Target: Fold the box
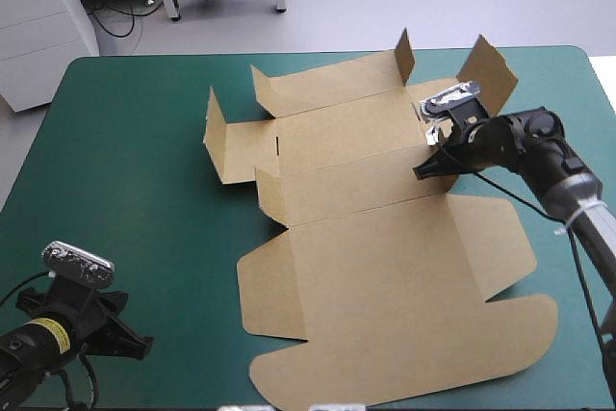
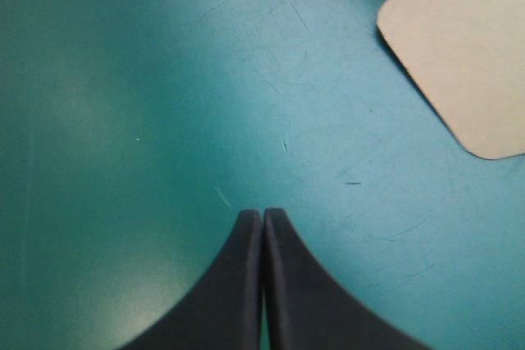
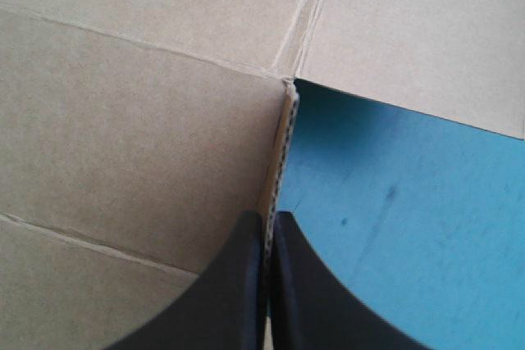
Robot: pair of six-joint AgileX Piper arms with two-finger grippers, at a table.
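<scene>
Box (image 1: 385, 267) edge sits between right fingers (image 3: 238, 284) — left fingers (image 2: 238, 284) shut on nothing.

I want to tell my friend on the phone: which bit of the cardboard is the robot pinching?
Find the big brown box sheet spread on the teal-green table. On its right side, towards the back, the right pincer is shut on a panel's cut edge. It is the only edge held; the far flaps stand free.
</scene>
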